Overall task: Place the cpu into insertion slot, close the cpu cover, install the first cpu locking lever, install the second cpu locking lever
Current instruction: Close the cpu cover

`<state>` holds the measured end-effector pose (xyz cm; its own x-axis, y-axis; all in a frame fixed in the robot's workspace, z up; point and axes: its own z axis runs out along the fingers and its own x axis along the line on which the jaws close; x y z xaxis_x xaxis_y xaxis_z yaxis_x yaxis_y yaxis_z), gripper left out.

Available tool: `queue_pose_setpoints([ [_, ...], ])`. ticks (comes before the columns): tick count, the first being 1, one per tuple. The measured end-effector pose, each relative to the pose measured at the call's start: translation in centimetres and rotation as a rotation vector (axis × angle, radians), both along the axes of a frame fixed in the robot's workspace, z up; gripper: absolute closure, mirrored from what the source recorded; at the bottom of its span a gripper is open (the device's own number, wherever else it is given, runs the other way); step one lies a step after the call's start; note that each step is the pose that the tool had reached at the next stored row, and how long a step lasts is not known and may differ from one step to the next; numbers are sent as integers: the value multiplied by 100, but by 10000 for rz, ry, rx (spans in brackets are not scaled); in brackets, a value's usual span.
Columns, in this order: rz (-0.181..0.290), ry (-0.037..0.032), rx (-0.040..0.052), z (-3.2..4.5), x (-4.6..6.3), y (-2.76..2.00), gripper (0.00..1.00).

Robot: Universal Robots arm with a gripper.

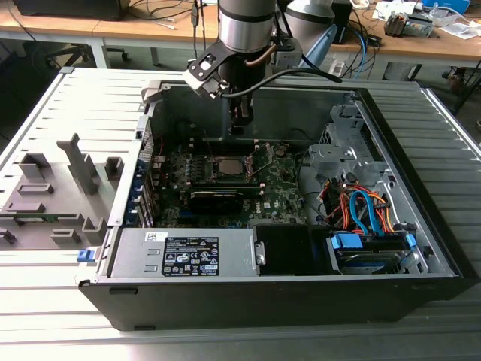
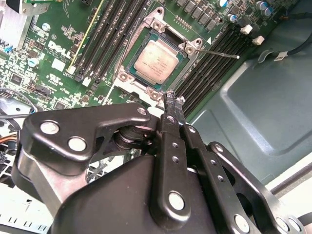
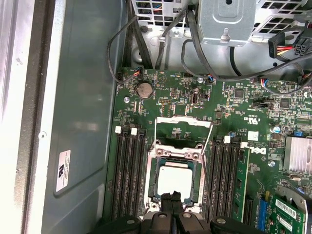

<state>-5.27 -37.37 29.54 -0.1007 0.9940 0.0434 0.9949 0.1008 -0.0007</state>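
one cpu [image 2: 155,61] sitting in its socket, one cpu cover [image 3: 184,123] flipped back, two thin levers [image 2: 219,52] unlatched, one end effector [image 2: 173,99] right beside it, fingers pressed together on nothing, open pc case [image 1: 301,289] on a grey slatted desk [image 1: 68,301], wooden benches [image 1: 150,30] behind

Bright light washes out the ribbed table [image 1: 45,316] (strong glare); the case [image 1: 263,297] interior lies dim.

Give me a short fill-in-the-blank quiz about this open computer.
1. The large flat motherboard is coloured ___.
2. Long black memory slots flank the small silver-grey square cpu on ___ sides.
3. The black metal gripper above the cpu holds ___.
Missing words: green, both, nothing.
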Motion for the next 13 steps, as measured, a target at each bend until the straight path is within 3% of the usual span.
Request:
queue_pose_setpoints([
  [13,0,6,1,0,35,-46,89],
])
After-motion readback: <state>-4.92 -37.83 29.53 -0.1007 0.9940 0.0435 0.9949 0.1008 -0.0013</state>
